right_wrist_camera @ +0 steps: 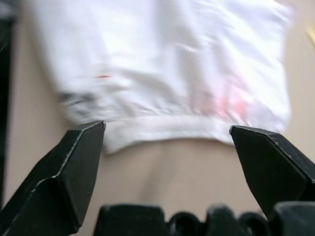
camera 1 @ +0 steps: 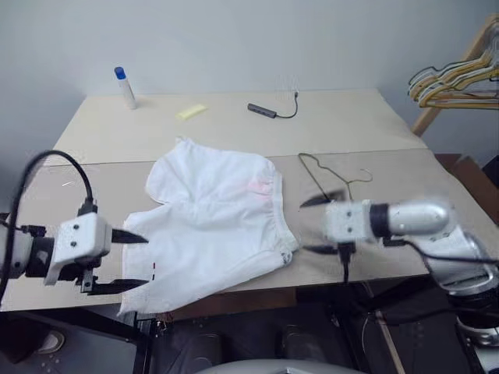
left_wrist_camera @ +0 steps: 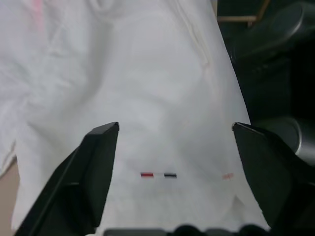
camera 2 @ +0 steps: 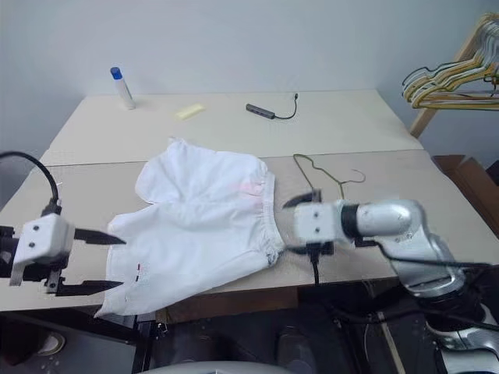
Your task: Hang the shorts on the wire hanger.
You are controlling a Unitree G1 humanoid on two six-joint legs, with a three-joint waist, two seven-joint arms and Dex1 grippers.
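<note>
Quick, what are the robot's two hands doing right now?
Left gripper: open, holding nothing, by the shorts.
Right gripper: open, holding nothing.

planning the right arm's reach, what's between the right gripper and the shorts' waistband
In the right wrist view, only bare tabletop lies between the open right gripper and the waistband of the shorts. The wire hanger lies off to the side.

White shorts (camera 1: 214, 226) with faint pink mark; grey-olive wire hanger (camera 1: 331, 175).
</note>
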